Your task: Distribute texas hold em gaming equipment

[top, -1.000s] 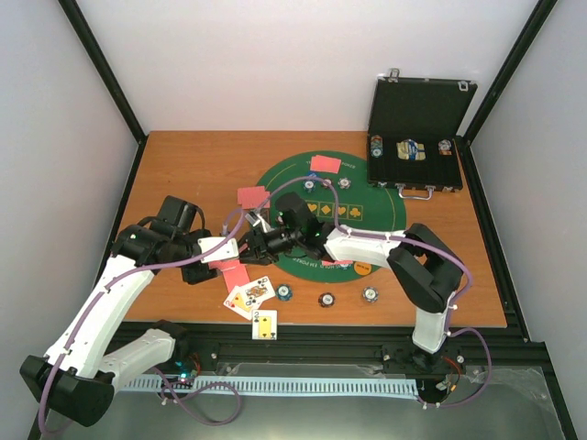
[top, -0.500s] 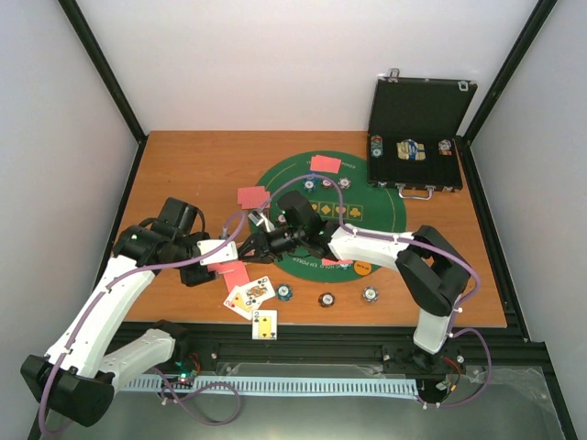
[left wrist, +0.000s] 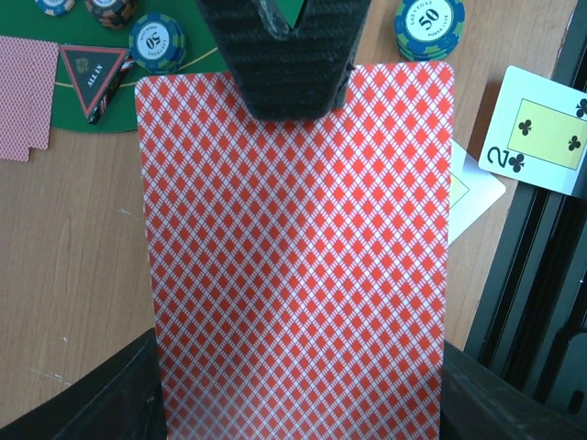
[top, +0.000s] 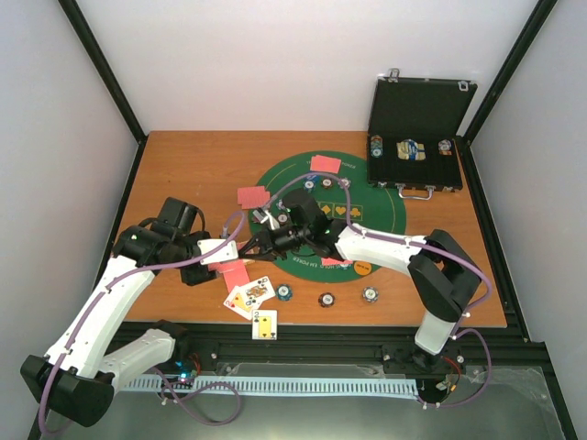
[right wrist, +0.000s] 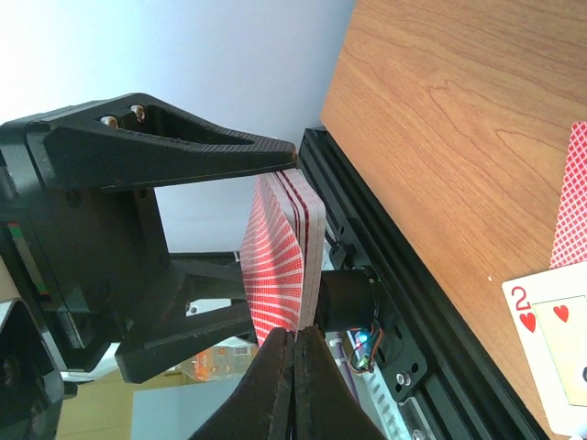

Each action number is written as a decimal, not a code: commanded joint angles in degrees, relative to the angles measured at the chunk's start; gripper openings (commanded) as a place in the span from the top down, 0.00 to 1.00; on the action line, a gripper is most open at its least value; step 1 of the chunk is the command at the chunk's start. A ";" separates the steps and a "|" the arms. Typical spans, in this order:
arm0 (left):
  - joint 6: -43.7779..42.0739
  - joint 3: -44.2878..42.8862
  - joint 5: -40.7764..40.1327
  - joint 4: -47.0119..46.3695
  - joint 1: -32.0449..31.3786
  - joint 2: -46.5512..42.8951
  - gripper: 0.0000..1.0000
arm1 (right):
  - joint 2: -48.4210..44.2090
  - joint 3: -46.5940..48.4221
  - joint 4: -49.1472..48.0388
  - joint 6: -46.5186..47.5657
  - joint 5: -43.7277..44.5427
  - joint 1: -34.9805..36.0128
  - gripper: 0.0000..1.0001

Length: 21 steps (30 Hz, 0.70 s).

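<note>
Closing within the last second, the right gripper (right wrist: 295, 335) now has its jaws pinched together at the edge of the red-backed deck (left wrist: 293, 257). The left gripper (right wrist: 273, 234) clamps that deck above the table's (top: 183, 165) front-left edge. So 1 card looks ready to deal, though I cannot tell if it is caught; chips (top: 326, 299) line the wooden table's front edge, inside white walls.

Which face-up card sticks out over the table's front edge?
The two of clubs, lying alone at the very front; the other face-up cards, fanned together, sit fully on the table.
</note>
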State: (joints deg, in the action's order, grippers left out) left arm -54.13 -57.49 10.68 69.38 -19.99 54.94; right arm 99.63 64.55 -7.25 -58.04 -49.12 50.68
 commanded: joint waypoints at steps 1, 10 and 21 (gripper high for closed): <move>-1.09 -0.54 -0.69 -1.24 0.21 -1.05 0.72 | -2.56 -1.22 -0.86 -1.97 -0.10 -0.94 0.97; -1.42 -0.27 -1.18 -1.35 0.21 -1.24 0.73 | -7.13 -7.47 -3.71 -3.23 -2.19 -4.93 0.97; -1.73 -0.01 -1.38 -1.23 0.21 -1.40 0.73 | -20.99 -21.64 15.09 9.90 -4.58 -23.13 0.97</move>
State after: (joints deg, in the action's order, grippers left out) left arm -54.70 -57.12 9.21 68.05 -19.94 54.28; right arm 84.16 47.07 -2.74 -55.55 -52.01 34.59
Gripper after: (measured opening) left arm 0.662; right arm 0.031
